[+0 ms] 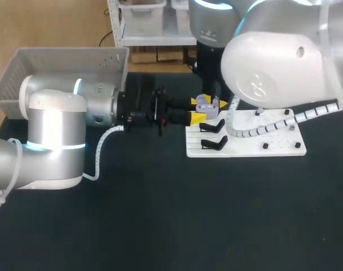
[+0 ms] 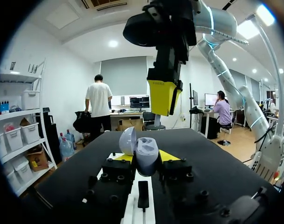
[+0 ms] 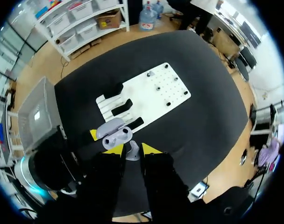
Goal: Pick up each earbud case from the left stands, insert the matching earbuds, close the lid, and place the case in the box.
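Black tabletop (image 1: 177,214) carries one flat white stand board (image 1: 278,148) toward the far right edge and one grey plastic bin (image 1: 64,59) at the far left corner, the two well apart. Right wrist view: three black stands (image 3: 122,107) on the board's left end, a few small dark pegs (image 3: 168,103) on the rest. Left gripper (image 1: 197,110) is clamped on the one open lavender-grey earbud case (image 2: 145,156), lid up, held over the board's left end above the stands. Right gripper (image 3: 132,148) hangs over the case, fingers closed on one small grey earbud (image 3: 132,153) just beside the open case. Right arm's white ribbed cable (image 1: 262,129) hangs above the board. Board sits well back from the near edge.
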`<state>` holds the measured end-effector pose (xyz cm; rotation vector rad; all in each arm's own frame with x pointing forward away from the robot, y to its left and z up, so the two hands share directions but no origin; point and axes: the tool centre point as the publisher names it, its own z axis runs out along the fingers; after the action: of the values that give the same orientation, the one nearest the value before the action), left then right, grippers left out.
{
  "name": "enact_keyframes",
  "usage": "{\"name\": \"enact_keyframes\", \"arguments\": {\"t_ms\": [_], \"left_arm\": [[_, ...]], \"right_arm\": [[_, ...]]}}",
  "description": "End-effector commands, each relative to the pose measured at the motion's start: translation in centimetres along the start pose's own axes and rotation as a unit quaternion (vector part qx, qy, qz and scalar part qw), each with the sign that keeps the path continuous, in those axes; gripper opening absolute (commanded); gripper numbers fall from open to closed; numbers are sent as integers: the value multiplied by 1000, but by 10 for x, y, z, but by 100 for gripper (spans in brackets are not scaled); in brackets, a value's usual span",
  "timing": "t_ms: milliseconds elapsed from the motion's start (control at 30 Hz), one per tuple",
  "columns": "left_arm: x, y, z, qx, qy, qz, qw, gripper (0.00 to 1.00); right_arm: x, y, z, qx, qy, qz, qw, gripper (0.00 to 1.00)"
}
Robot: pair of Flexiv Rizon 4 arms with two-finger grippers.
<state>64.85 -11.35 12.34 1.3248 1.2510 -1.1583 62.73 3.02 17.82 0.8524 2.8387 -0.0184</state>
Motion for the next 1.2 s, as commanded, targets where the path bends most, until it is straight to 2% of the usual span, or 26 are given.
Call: {"name": "enact_keyframes", "arguments": {"t_ms": [33, 400, 1200], "left_arm": [[1, -2, 0, -3, -1, 1, 1000, 0], [1, -2, 0, -3, -1, 1, 1000, 0], [1, -2, 0, -3, -1, 1, 1000, 0]], "right_arm": [[-1, 7, -4, 10, 9, 30, 999, 0], [-1, 14, 3, 35, 49, 69, 996, 0], [-9, 11, 16, 55, 75, 78, 993, 0]]}}
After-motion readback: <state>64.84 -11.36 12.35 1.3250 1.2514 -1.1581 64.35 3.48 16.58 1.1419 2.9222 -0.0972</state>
